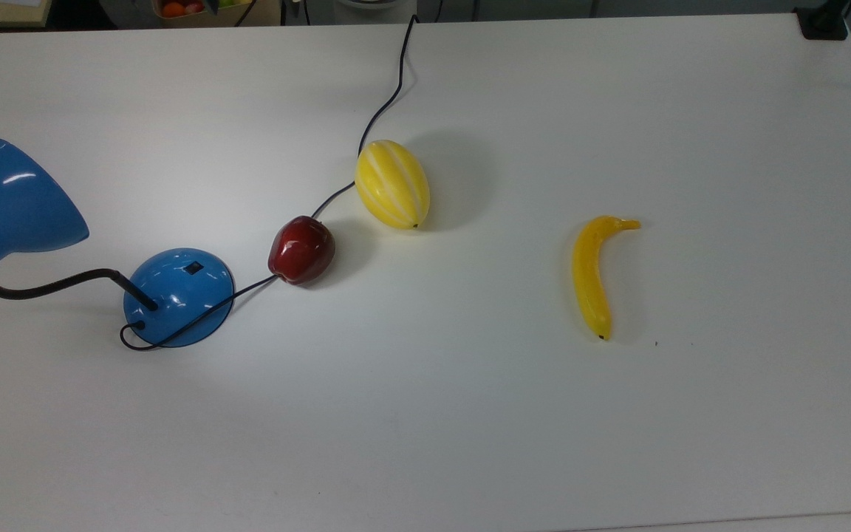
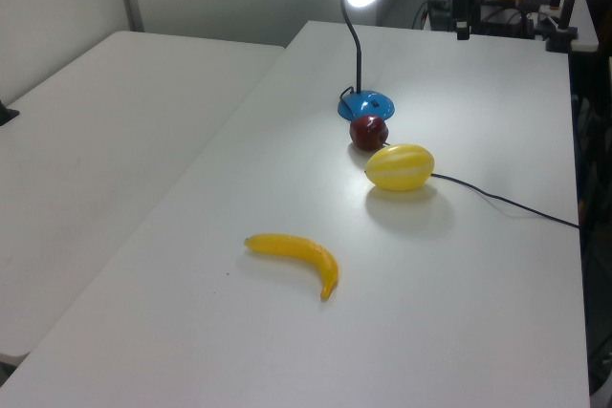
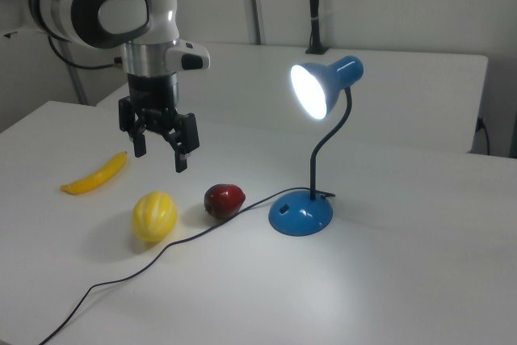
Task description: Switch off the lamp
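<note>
In the right view we see the white Franka arm reaching in from the upper left, its wrist pointing straight down. The black two-finger gripper hangs in the air above the white table, its fingers spread well apart with nothing between them. It hovers higher than the curved yellow plastic banana and the striped yellow plastic melon, clear of both.

The glossy blue desk lamp stands to the right view's right of the fruit. Its cone shade glows white, so it is lit. A black bendy neck rises from the round domed blue base, which rests on the table just beside the dark red glossy apple. The gripper is well apart from the base.

The top view shows us the small black switch on the top of the dome, facing up, and the black cord leaving the base, passing against the apple and under the melon's end, then running off the far table edge. There the banana lies well apart on the top view's right.

In the left view we look into the bright shade from the banana's end of the table, with the apple and melon lined up before the base.
</note>
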You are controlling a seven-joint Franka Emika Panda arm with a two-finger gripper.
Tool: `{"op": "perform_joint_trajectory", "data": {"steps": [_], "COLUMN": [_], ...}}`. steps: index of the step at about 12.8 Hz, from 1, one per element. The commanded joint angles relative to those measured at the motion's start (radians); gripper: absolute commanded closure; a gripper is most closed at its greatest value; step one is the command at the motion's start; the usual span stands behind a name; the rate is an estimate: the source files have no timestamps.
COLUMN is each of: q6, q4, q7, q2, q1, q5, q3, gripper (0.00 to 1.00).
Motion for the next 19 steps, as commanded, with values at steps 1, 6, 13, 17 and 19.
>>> {"op": "perform_joint_trajectory", "data": {"steps": [1,6,13,17,19], "q6": [-0.015,0.011,0.253,0.457,0.566], "q4": [-0.004,-0.004,0.052,0.068,0.068], "q7": [-0.016,-0.027,0.082,0.154,0.186], "q2": [-0.018,-0.008,0.134,0.231,0.284], "q1": [-0.006,-0.041,-0.104,-0.164,-0.175], "q5": [0.002,-0.005,0.000,0.018,0.029], "q3": [-0.001,-0.003,-0.006,-0.006,-0.006], "gripper": [0.00,0.00,0.44,1.00,1.00]}}
